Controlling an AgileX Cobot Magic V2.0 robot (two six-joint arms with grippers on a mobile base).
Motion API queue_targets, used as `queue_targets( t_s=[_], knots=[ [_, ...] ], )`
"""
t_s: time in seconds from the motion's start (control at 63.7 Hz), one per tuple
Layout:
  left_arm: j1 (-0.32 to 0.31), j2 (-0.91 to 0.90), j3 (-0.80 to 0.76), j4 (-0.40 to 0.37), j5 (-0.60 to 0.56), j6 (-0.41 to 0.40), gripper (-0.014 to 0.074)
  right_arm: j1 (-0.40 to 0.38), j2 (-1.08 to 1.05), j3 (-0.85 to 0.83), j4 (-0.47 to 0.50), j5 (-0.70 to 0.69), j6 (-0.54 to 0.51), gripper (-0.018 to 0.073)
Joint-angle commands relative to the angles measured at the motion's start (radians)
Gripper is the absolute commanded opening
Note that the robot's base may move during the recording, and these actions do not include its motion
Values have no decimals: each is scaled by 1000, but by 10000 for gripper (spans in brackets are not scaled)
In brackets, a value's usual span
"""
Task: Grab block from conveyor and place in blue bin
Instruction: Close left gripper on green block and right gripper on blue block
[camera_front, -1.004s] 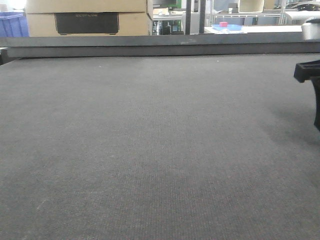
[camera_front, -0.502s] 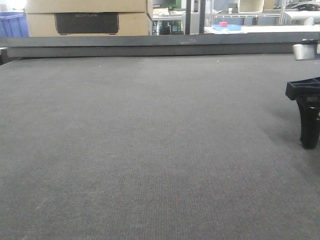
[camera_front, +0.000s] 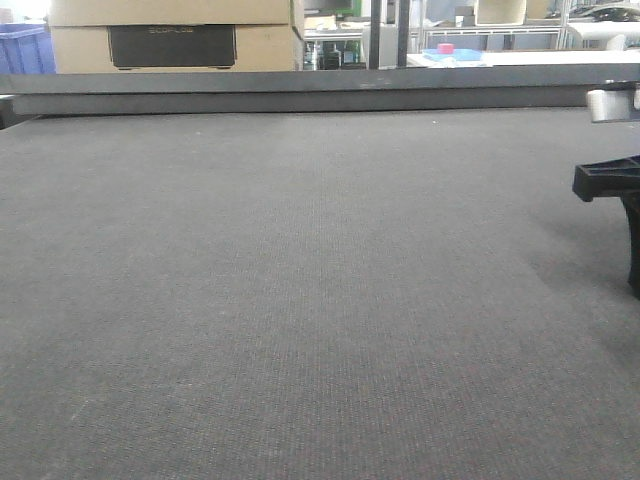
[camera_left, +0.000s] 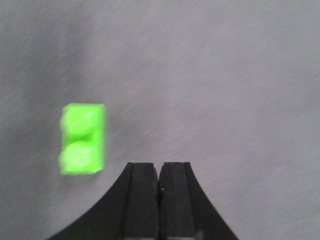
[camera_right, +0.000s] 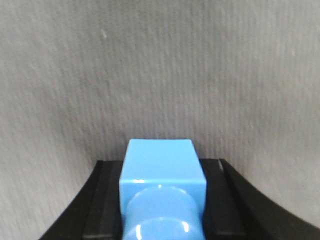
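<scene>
Over the woven grey conveyor (camera_front: 300, 300), left claw (camera_left: 159, 200) pressed together, right claw (camera_right: 162, 210) pinches a blue block (camera_right: 161, 162); cardboard boxes (camera_front: 175, 15) behind.

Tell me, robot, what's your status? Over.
Left gripper shut, empty. Right gripper shut on blue block. Green block loose on conveyor, beside left gripper. Nothing blocking seen. Over.

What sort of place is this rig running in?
Probably an industrial workshop or test lab, not a home. A wide, woven dark grey conveyor fills the front view. Stacked cardboard boxes and metal shelving stand behind it.
</scene>
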Motion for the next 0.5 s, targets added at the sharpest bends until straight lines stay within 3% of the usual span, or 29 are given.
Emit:
queue_targets(
  t_s=[0.0,0.063,0.251,0.361,0.486],
  knots=[
    [43,33,-35,5,33,77,-111,1,-30,-6,-6,13,-1,-157],
    [57,72,-48,7,30,111,-111,1,-40,-6,-6,7,-3,-158],
    [57,191,-48,77,30,111,-102,1,-42,-6,-6,-6,-14,-162],
    [57,242,-48,121,18,111,17,1,-42,-6,-6,-13,-28,-162],
    [57,276,-48,123,3,111,229,1,-42,-6,-6,-23,-30,-162]
  ],
)
